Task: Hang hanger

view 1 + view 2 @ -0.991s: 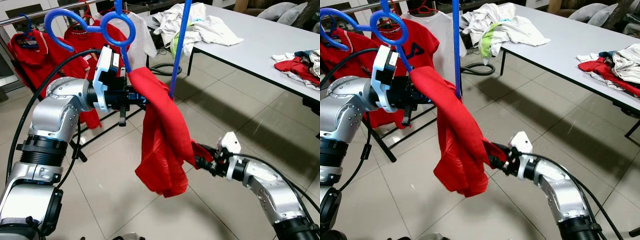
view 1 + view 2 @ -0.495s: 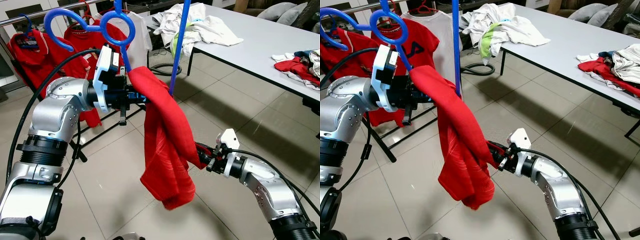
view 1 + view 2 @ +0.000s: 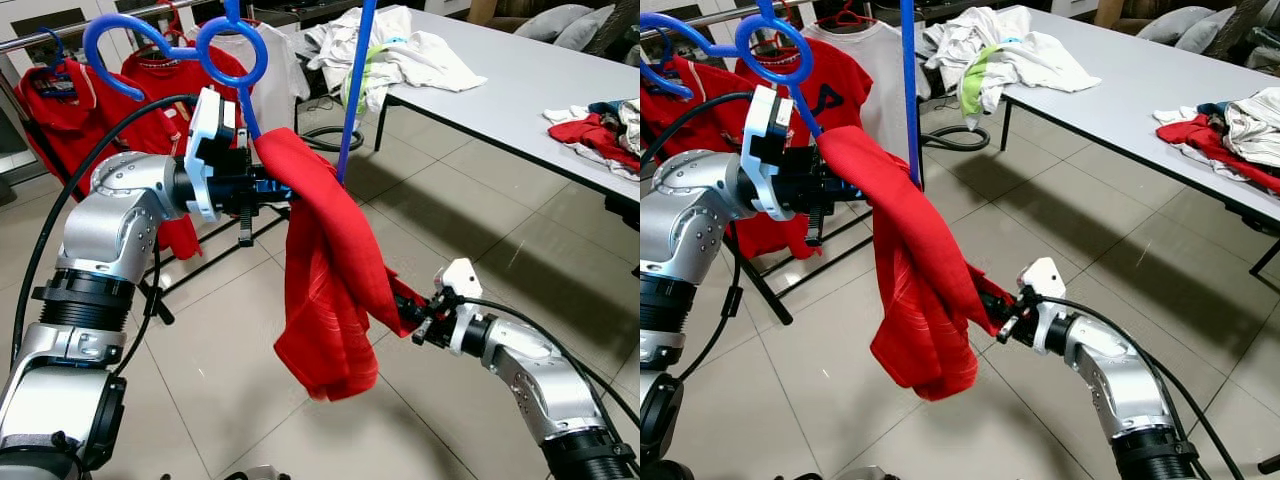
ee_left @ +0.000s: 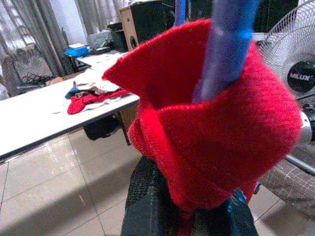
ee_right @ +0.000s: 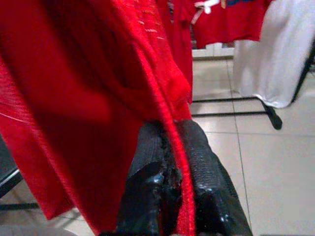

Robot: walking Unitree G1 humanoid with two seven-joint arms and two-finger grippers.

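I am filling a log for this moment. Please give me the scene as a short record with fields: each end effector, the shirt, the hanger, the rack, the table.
left end effector: shut on the hanger and the shirt's top, held high
right end effector: shut on the shirt's lower edge, held low
shirt: red, draped from the hanger, hanging between both arms
hanger: blue, hooks up, not yet on the rack
rack: behind the left arm, with red shirts hanging
table: white, on the right, with piles of clothes

The shirt (image 3: 330, 270) at frame centre is plain red. The hanger (image 3: 225, 50), upper left, is bright blue. Black gripper fingers (image 5: 206, 182) pinch it.
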